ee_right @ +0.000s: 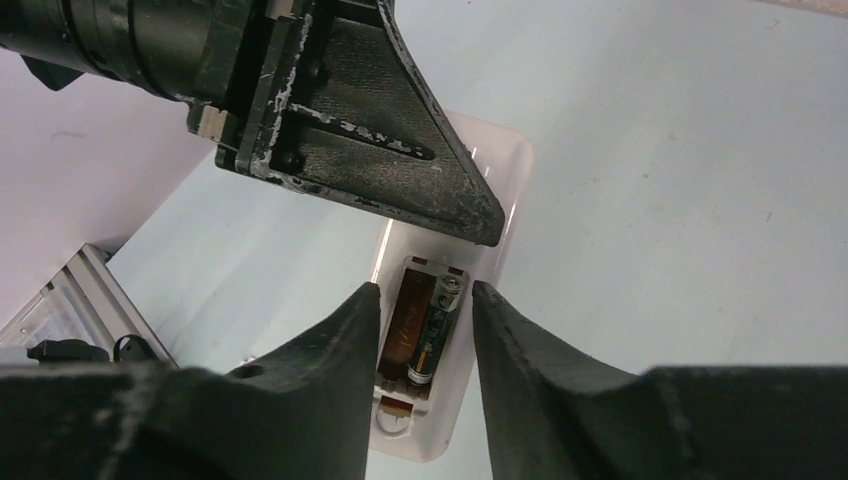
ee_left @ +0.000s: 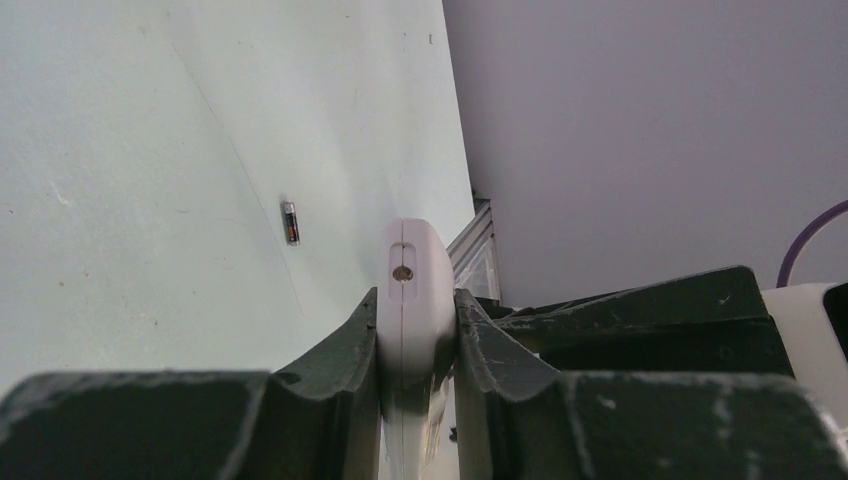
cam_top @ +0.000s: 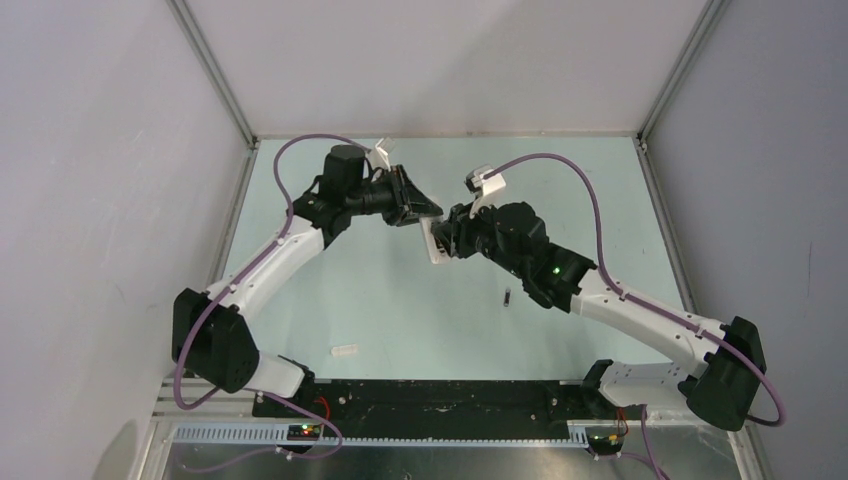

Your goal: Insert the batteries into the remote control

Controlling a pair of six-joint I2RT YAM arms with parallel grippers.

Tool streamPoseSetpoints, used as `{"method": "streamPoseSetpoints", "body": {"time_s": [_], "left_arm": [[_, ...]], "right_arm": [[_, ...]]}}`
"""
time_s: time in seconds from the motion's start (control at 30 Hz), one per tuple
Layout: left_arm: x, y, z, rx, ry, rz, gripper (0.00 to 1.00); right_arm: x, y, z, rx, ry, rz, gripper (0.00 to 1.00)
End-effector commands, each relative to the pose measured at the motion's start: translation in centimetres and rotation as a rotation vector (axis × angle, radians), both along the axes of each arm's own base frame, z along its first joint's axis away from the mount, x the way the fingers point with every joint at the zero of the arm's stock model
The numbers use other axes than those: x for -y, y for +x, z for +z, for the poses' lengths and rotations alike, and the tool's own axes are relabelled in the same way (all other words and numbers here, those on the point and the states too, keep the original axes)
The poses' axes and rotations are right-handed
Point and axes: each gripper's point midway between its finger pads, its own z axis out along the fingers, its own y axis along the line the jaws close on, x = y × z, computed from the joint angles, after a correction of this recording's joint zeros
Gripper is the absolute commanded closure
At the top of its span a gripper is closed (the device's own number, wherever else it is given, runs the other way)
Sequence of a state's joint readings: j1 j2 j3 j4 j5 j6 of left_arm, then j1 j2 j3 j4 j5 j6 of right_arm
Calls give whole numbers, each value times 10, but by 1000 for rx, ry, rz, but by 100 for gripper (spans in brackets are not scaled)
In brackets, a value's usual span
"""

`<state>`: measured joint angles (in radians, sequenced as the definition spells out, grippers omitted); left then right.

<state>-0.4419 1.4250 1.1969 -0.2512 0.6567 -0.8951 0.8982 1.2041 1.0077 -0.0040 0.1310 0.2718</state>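
My left gripper (cam_top: 425, 210) is shut on the white remote control (cam_top: 437, 240) and holds it on edge above the table; in the left wrist view the remote (ee_left: 405, 290) sits clamped between the fingers of that gripper (ee_left: 417, 312). My right gripper (ee_right: 425, 300) is open, its fingers on either side of the brownish battery recess (ee_right: 403, 318) on the remote's (ee_right: 497, 175) back. One dark battery (ee_right: 436, 335) lies in the recess's right slot; the left slot is bare. The other battery (cam_top: 507, 297) lies on the table and also shows in the left wrist view (ee_left: 289, 222).
A small flat white cover strip (cam_top: 344, 351) lies on the table near the front, left of centre. The two arms meet near the table's middle back. Walls enclose the table on three sides.
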Motion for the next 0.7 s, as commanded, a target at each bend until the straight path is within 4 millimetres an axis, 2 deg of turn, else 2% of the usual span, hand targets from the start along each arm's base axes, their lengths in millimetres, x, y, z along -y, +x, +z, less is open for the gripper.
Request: {"method": "streamPoseSetpoints", "body": {"time_s": [0.0, 0.13, 0.2, 0.27, 0.37, 0.67], "left_arm": [[-3, 6, 0, 34, 17, 3, 100], [-4, 7, -4, 34, 29, 4, 100], [-4, 8, -4, 40, 32, 2, 100], [-4, 8, -4, 49, 35, -2, 100], [-4, 7, -4, 54, 39, -9, 100], [-4, 1, -13, 6, 39, -18, 100]], "right_arm": [[3, -5, 19, 17, 60, 9, 49], [10, -10, 35, 11, 122, 15, 31], [12, -11, 40, -9, 158, 27, 27], [12, -13, 42, -57, 204, 51, 28], [14, -11, 42, -82, 223, 62, 38], [4, -4, 35, -47, 148, 135, 69]]}}
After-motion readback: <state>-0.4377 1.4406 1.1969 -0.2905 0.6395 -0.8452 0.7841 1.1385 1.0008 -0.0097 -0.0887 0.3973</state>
